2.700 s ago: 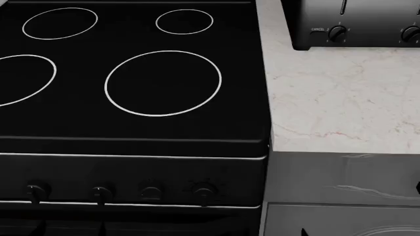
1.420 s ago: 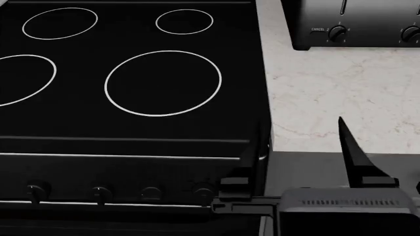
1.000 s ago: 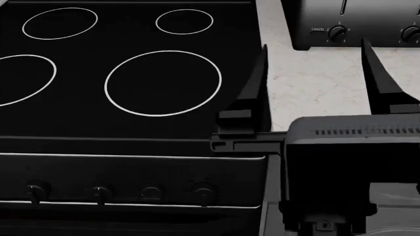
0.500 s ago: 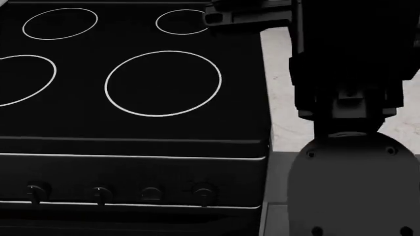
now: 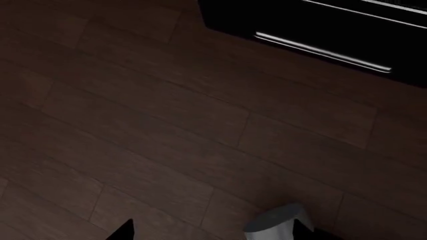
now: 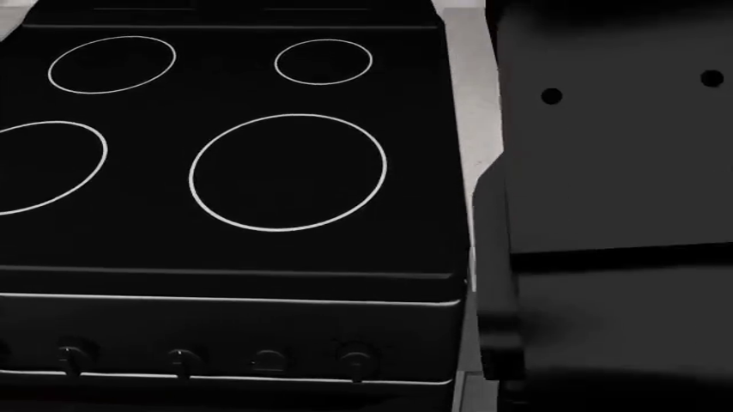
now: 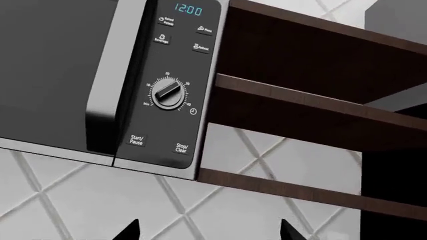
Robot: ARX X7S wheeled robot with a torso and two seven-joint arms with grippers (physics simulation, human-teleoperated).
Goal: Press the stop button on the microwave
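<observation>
Microwave [image 7: 100,80] hangs up against the white diamond-tiled wall [image 7: 100,205], with dark wooden shelves [image 7: 300,105] just beside its control panel. Its door is dark glass with a silver handle strip [image 7: 117,75] running alongside the panel. On the panel a blue display [image 7: 188,9] reads 12:00, small labelled pads sit beneath it, then a round silver dial [image 7: 167,93] ringed with minute marks. Lowest on the panel are two labels: Start/Pause [image 7: 136,140] nearer the door, and the Stop/Clear button [image 7: 181,147] at the corner nearest the shelves.

The right pincer [image 7: 210,231] is spread open, its two dark fingertips [image 7: 127,231] showing well apart, away from the microwave and touching nothing. From the head view the right arm [image 6: 607,197] fills the space beside the black stove [image 6: 229,172], hiding most of the pale worktop [image 6: 464,103].

The left pincer [image 5: 217,231] points at the dark wood floor [image 5: 133,125] near the stove's drawer handle [image 5: 320,50]; only its fingertips show, apart, with nothing between them.
</observation>
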